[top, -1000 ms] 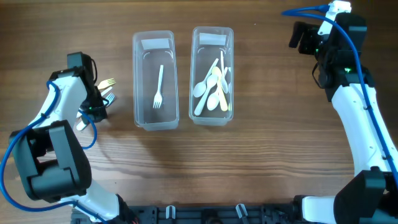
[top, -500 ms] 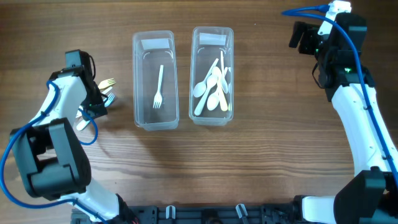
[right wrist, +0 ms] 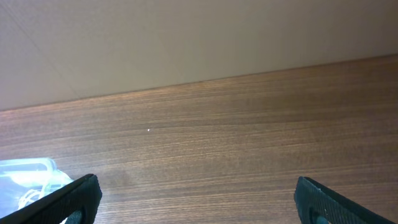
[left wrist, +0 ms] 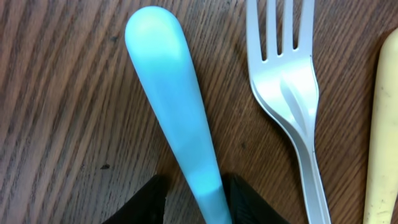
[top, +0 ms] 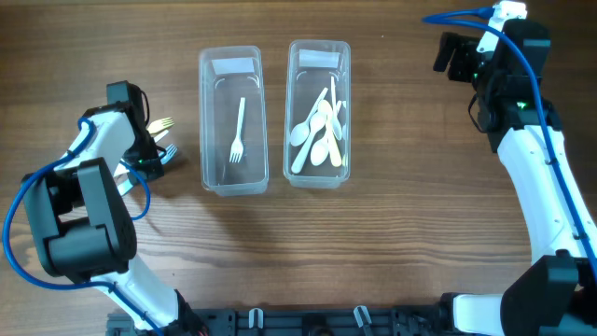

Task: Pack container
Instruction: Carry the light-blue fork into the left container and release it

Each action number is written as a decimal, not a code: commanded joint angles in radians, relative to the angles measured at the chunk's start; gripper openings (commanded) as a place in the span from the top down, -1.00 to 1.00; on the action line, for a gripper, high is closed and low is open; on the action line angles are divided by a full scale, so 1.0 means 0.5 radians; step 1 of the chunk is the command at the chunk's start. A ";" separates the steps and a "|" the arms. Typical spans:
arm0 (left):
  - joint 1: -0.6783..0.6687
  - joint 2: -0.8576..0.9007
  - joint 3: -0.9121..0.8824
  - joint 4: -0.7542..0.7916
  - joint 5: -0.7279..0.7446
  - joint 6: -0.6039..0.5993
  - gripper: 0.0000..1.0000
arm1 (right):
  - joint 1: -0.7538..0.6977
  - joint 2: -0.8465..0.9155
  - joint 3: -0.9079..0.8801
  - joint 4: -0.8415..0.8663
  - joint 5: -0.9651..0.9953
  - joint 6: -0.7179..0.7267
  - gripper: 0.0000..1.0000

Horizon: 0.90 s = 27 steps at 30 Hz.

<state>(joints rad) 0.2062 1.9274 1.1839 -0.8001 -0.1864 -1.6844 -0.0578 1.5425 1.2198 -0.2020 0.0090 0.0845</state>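
Observation:
Two clear containers stand side by side: the left container (top: 209,121) holds one white fork (top: 239,131), the right container (top: 292,121) holds several pale spoons (top: 319,131). My left gripper (top: 149,161) (left wrist: 197,202) is low over the loose cutlery at the table's left. Its fingers are closing on the handle of a light blue utensil (left wrist: 171,99) that lies on the wood. A silver-white fork (left wrist: 287,81) (top: 169,147) lies beside it, and a cream utensil (left wrist: 382,124) shows at the right edge. My right gripper (top: 450,56) (right wrist: 196,193) is open and empty at the far right.
A yellowish fork (top: 161,123) lies on the table left of the containers. The wooden table (top: 401,233) runs to a pale wall (right wrist: 186,37) seen in the right wrist view. A container corner (right wrist: 28,171) shows at that view's lower left.
My left gripper has shifted slightly toward the containers over the loose cutlery. The right arm has not moved.

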 commanded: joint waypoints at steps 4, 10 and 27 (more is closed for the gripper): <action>0.021 0.087 -0.014 -0.040 0.142 -0.013 0.42 | -0.003 -0.022 0.008 0.004 0.034 -0.011 -0.99; 0.027 0.057 -0.013 -0.146 0.156 -0.012 0.61 | -0.003 -0.022 0.008 0.004 0.034 -0.011 -0.99; 0.185 -0.588 -0.013 -0.111 0.158 0.140 0.92 | -0.003 -0.022 0.008 0.002 0.035 -0.011 -1.00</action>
<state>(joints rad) 0.2970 1.7187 1.1816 -0.8776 -0.1135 -1.6730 -0.0578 1.5425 1.2198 -0.2020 0.0090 0.0845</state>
